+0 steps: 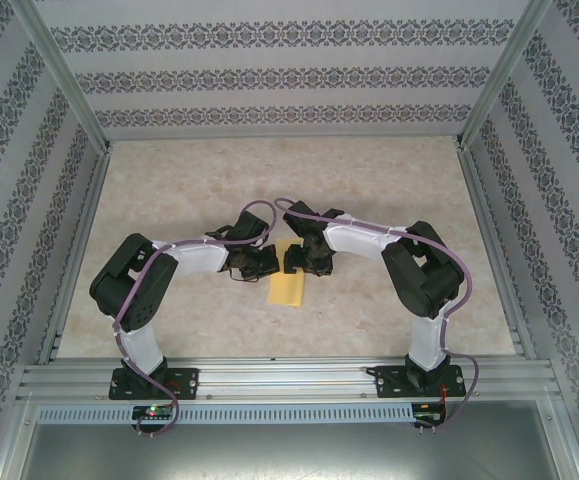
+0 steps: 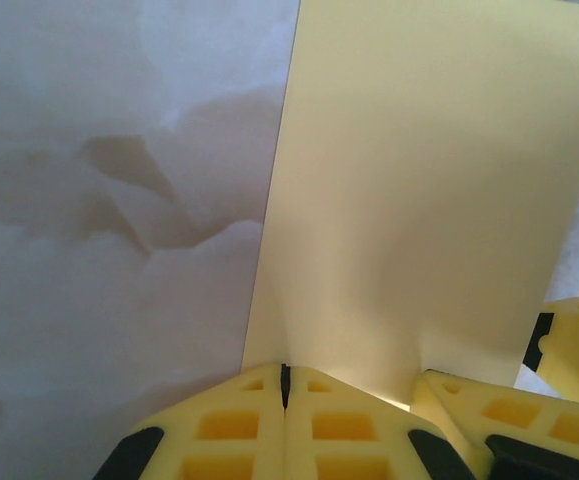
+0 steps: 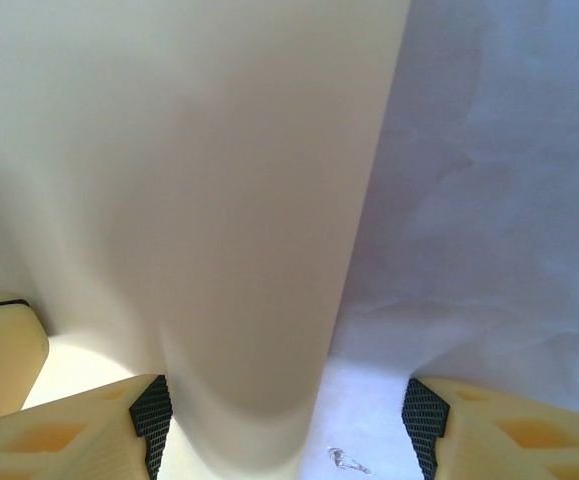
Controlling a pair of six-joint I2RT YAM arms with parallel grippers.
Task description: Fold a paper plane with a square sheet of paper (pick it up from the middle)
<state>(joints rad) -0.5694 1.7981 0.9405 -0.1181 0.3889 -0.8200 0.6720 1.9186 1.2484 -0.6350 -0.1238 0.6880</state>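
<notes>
Matte paper sheet [image 1: 288, 290] (smooth) on stone-look tabletop [image 1: 369, 180].

Desk [image 1: 389, 190]: sheet of paper [image 1: 289, 288] at centre. Left gripper [image 1: 259, 262] at the sheet's 10 o'clock. Right gripper [image 1: 304, 258] at 1 o'clock, astride its far end.

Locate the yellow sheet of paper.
Top view: the sheet of paper sits mid-table, between the left gripper and the right gripper.
</notes>
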